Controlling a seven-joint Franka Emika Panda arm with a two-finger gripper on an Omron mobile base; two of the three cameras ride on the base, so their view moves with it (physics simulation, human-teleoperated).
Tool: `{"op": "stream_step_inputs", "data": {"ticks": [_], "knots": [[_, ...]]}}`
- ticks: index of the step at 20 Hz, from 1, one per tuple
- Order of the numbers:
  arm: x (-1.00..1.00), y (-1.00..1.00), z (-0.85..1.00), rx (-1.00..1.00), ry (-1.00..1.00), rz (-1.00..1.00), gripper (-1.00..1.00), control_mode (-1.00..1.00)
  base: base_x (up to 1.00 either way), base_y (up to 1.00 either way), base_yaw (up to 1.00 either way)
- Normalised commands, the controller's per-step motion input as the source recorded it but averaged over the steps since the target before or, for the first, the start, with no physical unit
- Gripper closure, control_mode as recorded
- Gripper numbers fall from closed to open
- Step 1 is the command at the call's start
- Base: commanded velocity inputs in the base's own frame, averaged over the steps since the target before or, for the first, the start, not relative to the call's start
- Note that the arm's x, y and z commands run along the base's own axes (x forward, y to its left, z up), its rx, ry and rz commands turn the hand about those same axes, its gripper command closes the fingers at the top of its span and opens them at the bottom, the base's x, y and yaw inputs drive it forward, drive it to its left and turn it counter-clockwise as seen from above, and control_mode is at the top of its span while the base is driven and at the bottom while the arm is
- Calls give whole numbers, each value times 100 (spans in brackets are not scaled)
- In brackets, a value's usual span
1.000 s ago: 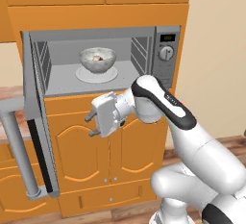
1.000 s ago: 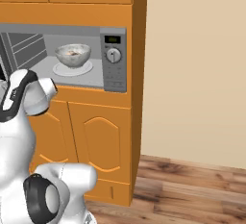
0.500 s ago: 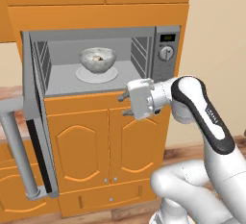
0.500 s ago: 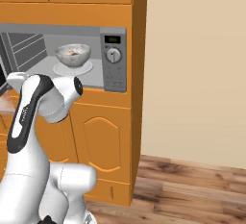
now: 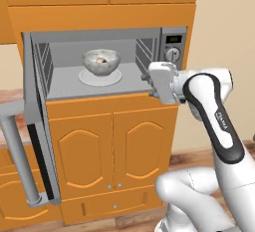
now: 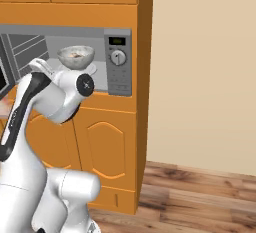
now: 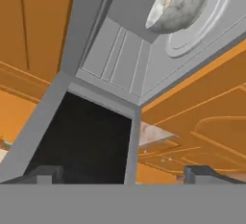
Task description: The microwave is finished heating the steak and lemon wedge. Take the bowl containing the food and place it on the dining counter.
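Jaws (image 7: 120,175) are seen spread wide apart, with nothing held between them; the two dark finger tips (image 7: 45,174) stand far from each other at the bottom of the hand view. The hand is seen in the left base view at the front right corner of the microwave (image 5: 104,66), just outside the opening and level with its floor.

The microwave door (image 5: 37,126) is swung fully open, and its long grey bar handle (image 5: 20,159) is seen well to the side of the jaws. The black glass of the door (image 7: 81,141) is seen directly ahead of the jaws in the hand view.

The bowl (image 5: 101,62) is placed on a flat white round plate (image 5: 100,76) on the floor of the microwave, further inside and well apart from the jaws. It is not touched. Something brownish and pale is seen inside the bowl (image 6: 75,56), but the steak cannot be told apart from the rest. In the hand view the bowl (image 7: 180,4) is found far ahead of the jaws and off to one side.

The side panel with the round dial (image 6: 118,57) is seen beside the hand. Orange cabinet doors (image 5: 112,154) are found below the jaws.
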Motion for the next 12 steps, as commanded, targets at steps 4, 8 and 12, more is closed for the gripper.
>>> {"op": "stream_step_inputs", "data": {"ticks": [4, 8, 12], "knots": [[82, -36, 14, -4, -1, -39, -100, -100, 0, 0, 0], [41, -4, 12, 0, 0, -1, -100, -100, 0, 0, 0], [97, 0, 6, 0, 19, -15, -100, -100, 0, 0, 0]]}}
